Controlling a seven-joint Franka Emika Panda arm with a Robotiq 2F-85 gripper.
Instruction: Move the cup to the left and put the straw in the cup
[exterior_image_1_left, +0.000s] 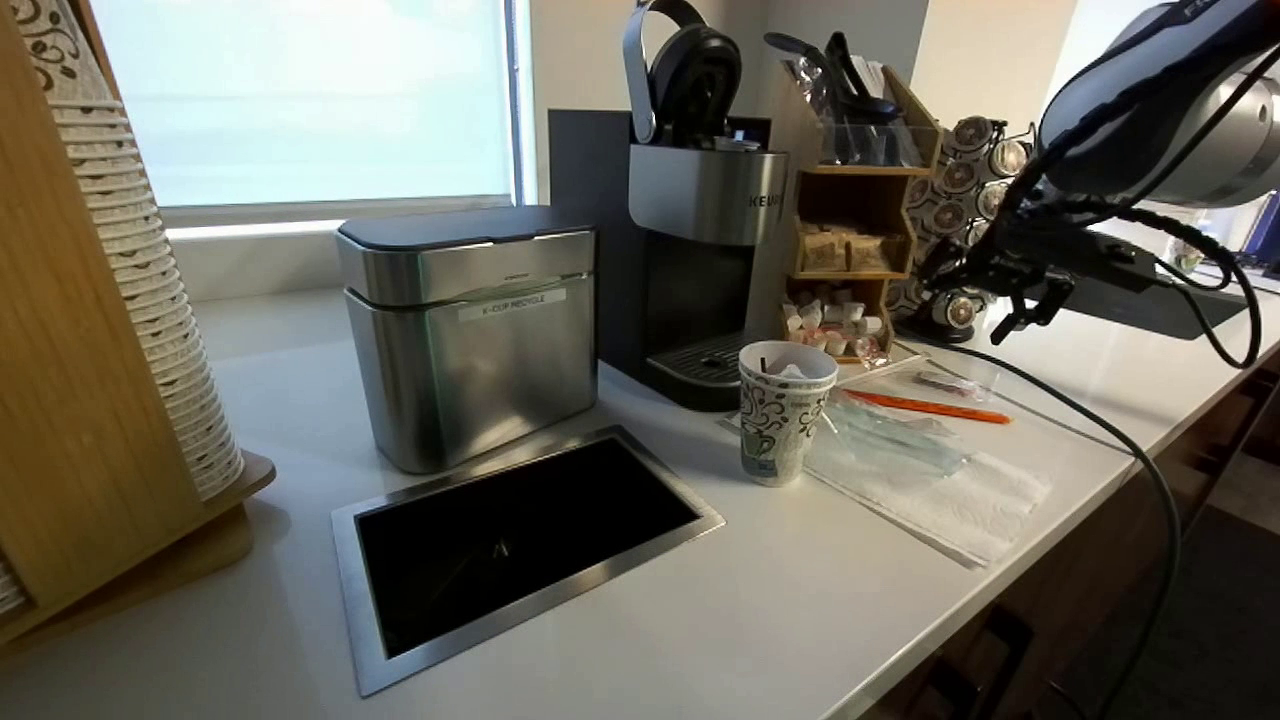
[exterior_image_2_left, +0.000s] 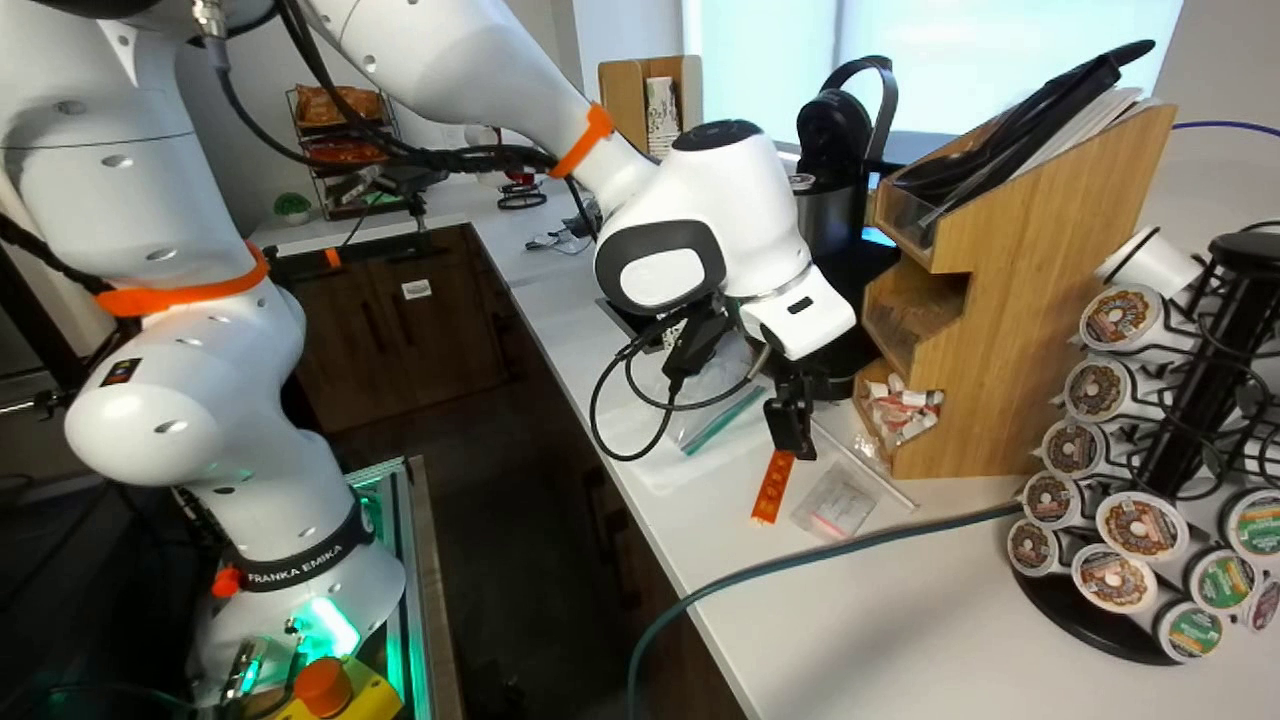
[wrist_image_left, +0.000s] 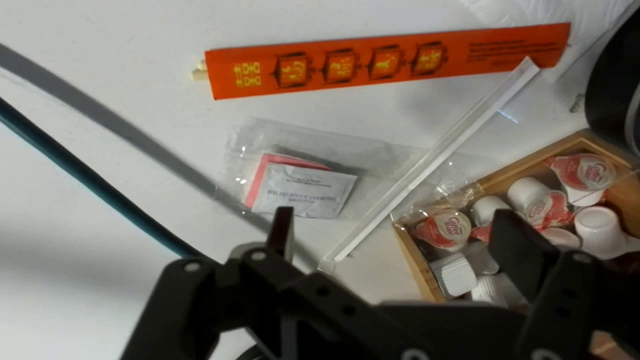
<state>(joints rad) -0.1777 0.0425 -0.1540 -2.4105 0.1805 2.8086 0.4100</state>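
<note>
The cup (exterior_image_1_left: 785, 430) is a whitish paper cup with a dark swirl print, standing upright on the counter right of the black coffee maker's base. Something white and a small dark bit show inside its mouth. In the other exterior picture the arm mostly hides it. A white paper-wrapped straw (wrist_image_left: 432, 162) lies on the counter between an orange chopstick sleeve (wrist_image_left: 385, 61) and the creamer tray; it also shows in an exterior view (exterior_image_2_left: 862, 465). My gripper (wrist_image_left: 395, 222) is open and empty above the straw's near end. It also shows in both exterior views (exterior_image_1_left: 975, 300) (exterior_image_2_left: 795, 430).
A wooden organizer (exterior_image_2_left: 1040, 330) with creamers stands beside the straw. A pod rack (exterior_image_2_left: 1150, 480), coffee maker (exterior_image_1_left: 705, 200), metal canister (exterior_image_1_left: 480, 340) and counter opening (exterior_image_1_left: 660, 450) stand around. A clear packet (wrist_image_left: 300, 187), napkin (exterior_image_1_left: 960, 500) and hose (wrist_image_left: 90, 185) lie on the counter.
</note>
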